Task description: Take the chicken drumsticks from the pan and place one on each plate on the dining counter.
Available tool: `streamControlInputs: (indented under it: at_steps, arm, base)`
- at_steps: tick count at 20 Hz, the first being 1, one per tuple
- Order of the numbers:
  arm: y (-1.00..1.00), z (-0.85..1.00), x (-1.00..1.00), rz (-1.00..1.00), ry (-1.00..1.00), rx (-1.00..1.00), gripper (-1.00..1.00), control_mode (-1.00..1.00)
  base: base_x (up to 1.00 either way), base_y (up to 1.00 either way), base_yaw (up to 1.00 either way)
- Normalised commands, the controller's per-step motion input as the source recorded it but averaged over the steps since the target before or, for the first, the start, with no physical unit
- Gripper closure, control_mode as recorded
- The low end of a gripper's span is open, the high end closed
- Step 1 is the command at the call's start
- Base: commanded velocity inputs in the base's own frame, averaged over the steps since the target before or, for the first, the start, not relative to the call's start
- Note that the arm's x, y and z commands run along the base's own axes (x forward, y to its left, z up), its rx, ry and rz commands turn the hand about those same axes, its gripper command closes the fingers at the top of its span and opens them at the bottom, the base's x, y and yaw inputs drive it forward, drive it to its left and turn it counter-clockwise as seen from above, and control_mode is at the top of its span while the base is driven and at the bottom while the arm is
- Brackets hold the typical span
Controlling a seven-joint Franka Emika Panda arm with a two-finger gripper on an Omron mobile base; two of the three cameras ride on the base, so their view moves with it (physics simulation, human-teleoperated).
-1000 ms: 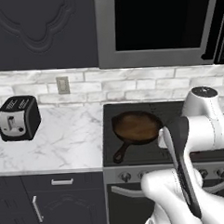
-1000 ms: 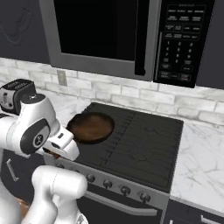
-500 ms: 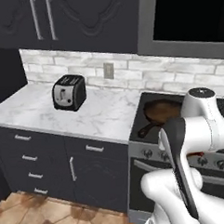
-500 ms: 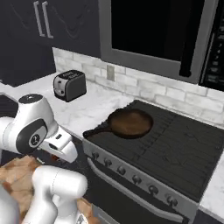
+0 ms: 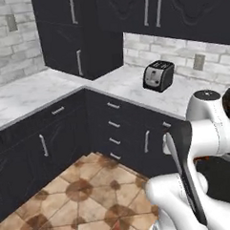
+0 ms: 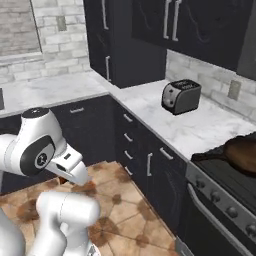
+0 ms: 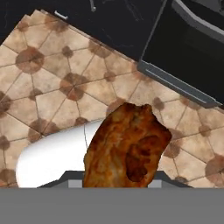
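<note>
While the hand view looks down at a brown patterned tile floor (image 7: 52,83), a golden-brown chicken drumstick (image 7: 127,146) sits close before the camera, directly where the pincer fingers rise. The pincer is clenched on this chicken drumstick; the fingertips themselves are hidden behind the meat. Dark cabinet fronts and the lower edge of an oven (image 7: 188,48) lie above the floor in that view.

In the right base view, the white arm (image 6: 37,150) is folded low at the left, above the tile floor. The dark pan (image 6: 240,152) rests on the stove (image 6: 227,187) at the right edge, its handle pointing left toward the marble table (image 6: 170,122). Whether a second drumstick lies in the pan cannot be told. A dark toaster (image 6: 181,96) stands on the table near the brick wall.

In the left base view, the toaster (image 5: 158,76) stands on the same table (image 5: 129,85), well apart from the arm (image 5: 204,131) at the lower right.
</note>
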Motion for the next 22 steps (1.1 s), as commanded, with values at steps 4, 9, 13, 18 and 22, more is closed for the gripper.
streamControlInputs:
  at_steps: [4,9,13,18,22]
  arm:
    - [0.00,0.00,0.00,0.00,0.00,0.00,1.00,1.00]
    - [0.00,0.00,0.00,0.00,0.00,0.00,1.00,1.00]
    - [0.00,0.00,0.00,0.00,0.00,0.00,1.00,1.00]
    - [0.00,0.00,0.00,0.00,0.00,0.00,1.00,1.00]
    - [0.00,0.00,0.00,0.00,0.00,0.00,1.00,1.00]
  base:
    - [-0.33,1.00,0.47]
    - [-0.30,1.00,0.48]
    - [-0.12,1.00,0.37]
    - [-0.03,1.00,0.38]
    - [0.00,1.00,0.40]
